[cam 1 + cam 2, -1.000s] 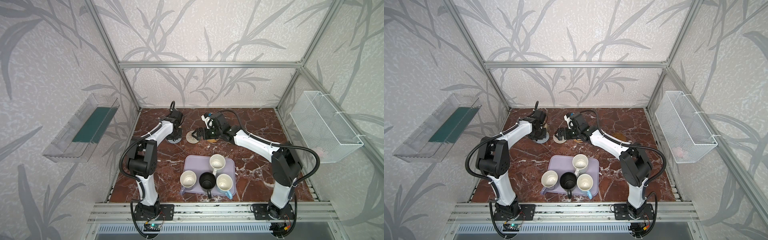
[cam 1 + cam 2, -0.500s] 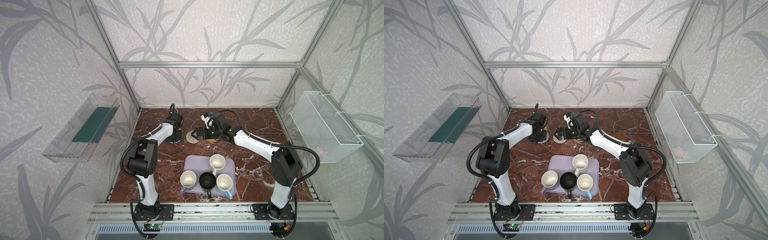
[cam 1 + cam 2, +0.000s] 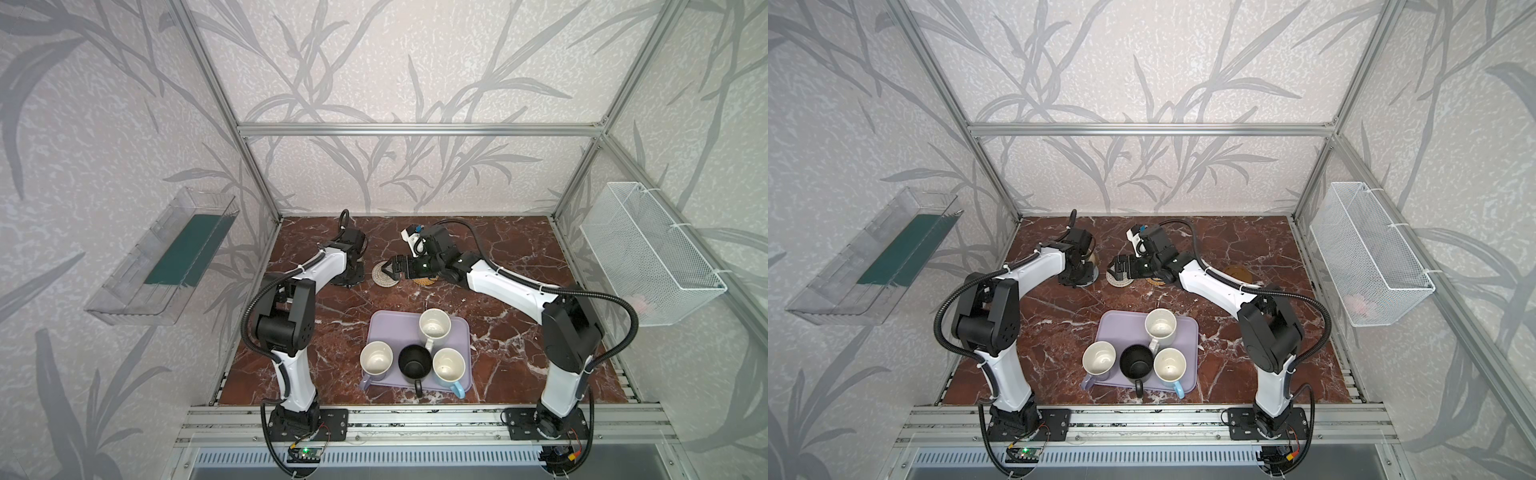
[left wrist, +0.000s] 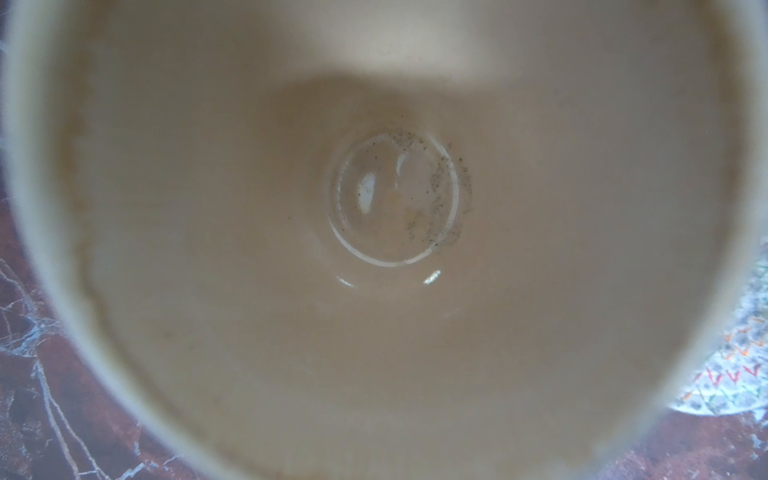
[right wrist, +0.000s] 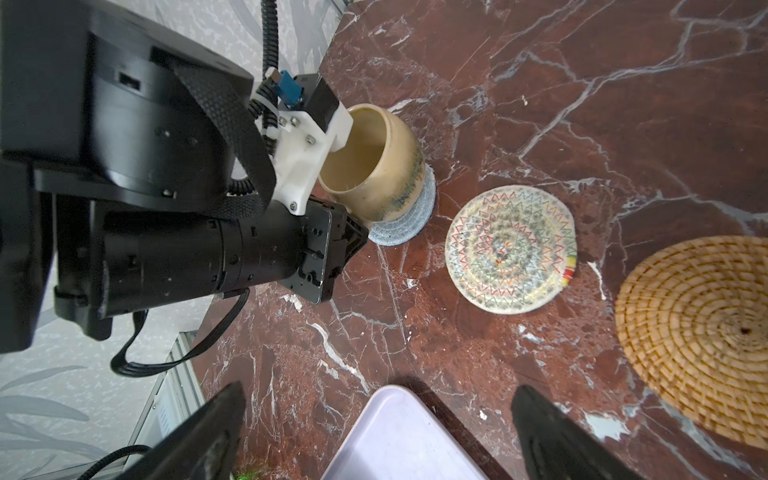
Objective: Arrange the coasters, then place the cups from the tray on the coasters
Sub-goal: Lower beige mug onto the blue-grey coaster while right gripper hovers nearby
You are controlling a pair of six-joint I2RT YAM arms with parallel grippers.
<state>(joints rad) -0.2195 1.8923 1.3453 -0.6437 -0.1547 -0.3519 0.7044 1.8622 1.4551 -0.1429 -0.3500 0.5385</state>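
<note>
One squat beige-yellow cup (image 5: 386,166) shows greenish streaks.

A squat beige mug (image 5: 382,166) stands on the grey-blue woven coaster (image 5: 409,226) at the far left of the desk (image 3: 519,241). Just beside it lies a cream round coaster (image 5: 511,249) stitched with coloured zigzags, then a golden rattan coaster (image 5: 698,332). A brown glossy coaster (image 3: 1237,274) sits further right, apart. Nearer the front, the lavender tray (image 3: 459,332) carries four upright mugs. The speckled cream mug (image 3: 435,324) is behind; the lavender mug (image 3: 376,358), black mug (image 3: 414,363) and light blue mug (image 3: 449,365) form a row. All four handles point frontward.
</note>
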